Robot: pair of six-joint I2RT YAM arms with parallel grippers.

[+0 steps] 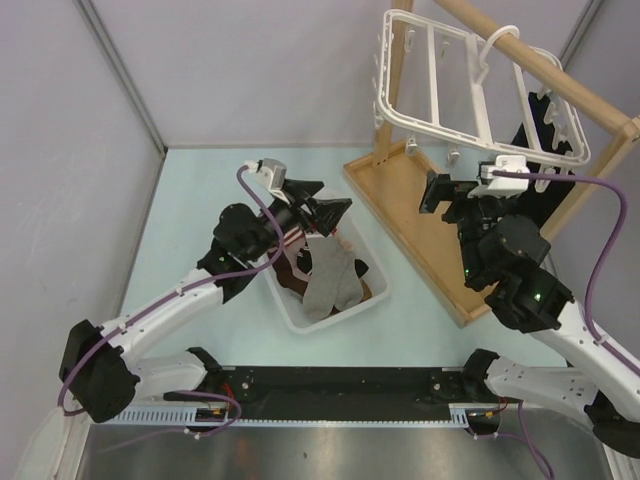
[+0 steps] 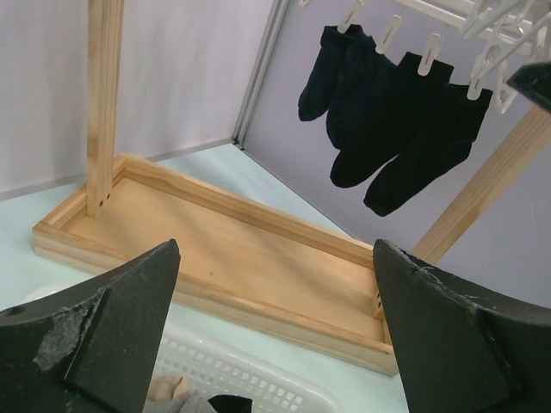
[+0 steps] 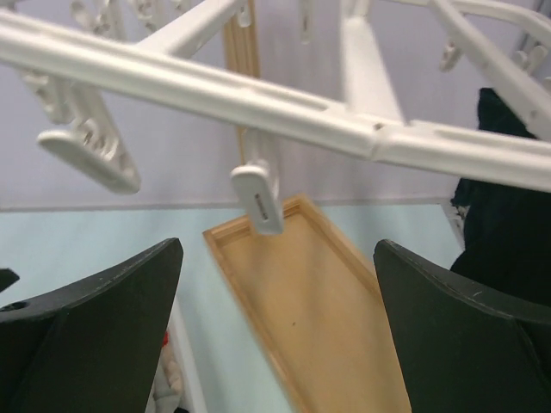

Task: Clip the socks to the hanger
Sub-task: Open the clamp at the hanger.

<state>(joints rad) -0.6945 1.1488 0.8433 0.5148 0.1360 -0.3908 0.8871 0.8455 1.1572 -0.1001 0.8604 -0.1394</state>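
The white hanger (image 1: 440, 125) hangs from a wooden pole rack. Black socks (image 2: 387, 129) are clipped along its right side; they also show in the top view (image 1: 545, 140). A grey sock (image 1: 330, 280) and brown ones (image 1: 292, 275) lie in the white slotted basket (image 1: 300, 318). My left gripper (image 1: 322, 200) is open and empty above the basket's far end; in its wrist view (image 2: 275, 327) the jaws stand wide apart. My right gripper (image 1: 447, 195) is open and empty just below the hanger's near bar (image 3: 284, 107), under a dangling clip (image 3: 263, 194).
The rack's wooden base tray (image 1: 420, 230) lies between basket and right arm, also seen in the left wrist view (image 2: 241, 249). A wooden post (image 2: 103, 103) rises from its far end. The sloping pole (image 1: 540, 65) carries the hanger's hook. Grey walls enclose the table.
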